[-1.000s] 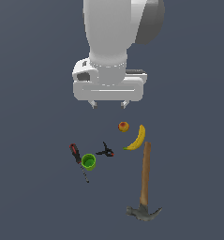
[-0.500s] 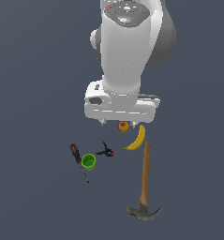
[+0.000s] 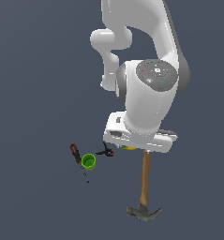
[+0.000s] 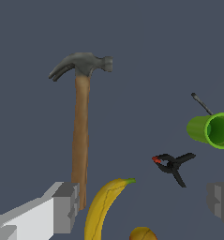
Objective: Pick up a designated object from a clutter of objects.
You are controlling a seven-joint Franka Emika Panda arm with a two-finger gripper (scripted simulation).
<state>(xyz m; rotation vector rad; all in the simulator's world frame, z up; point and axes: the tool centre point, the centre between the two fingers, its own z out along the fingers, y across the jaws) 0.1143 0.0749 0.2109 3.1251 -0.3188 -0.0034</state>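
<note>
The hammer (image 3: 145, 183) lies flat, with its brown wooden handle running to a dark grey claw head (image 3: 143, 213). In the wrist view the hammer (image 4: 80, 136) lies beside the left finger (image 4: 65, 206). My gripper (image 4: 144, 206) is open and holds nothing. It hovers over the handle's end, the banana (image 4: 103, 208) and the apple (image 4: 142, 233). The white hand (image 3: 139, 137) hides the fingertips, the apple and most of the banana in the exterior view. The hammer's handle end sits just under it.
A small black-red clamp (image 3: 105, 152) (image 4: 173, 166), a green cup (image 3: 88, 161) (image 4: 212, 130) and a red-black screwdriver (image 3: 78, 158) lie on the exterior view's left of the hand. Only the screwdriver's shaft (image 4: 201, 104) shows in the wrist view.
The arm has swung forward and down over the clutter. The hand now covers the apple and most of the banana, which showed below it before. The objects have not moved.
</note>
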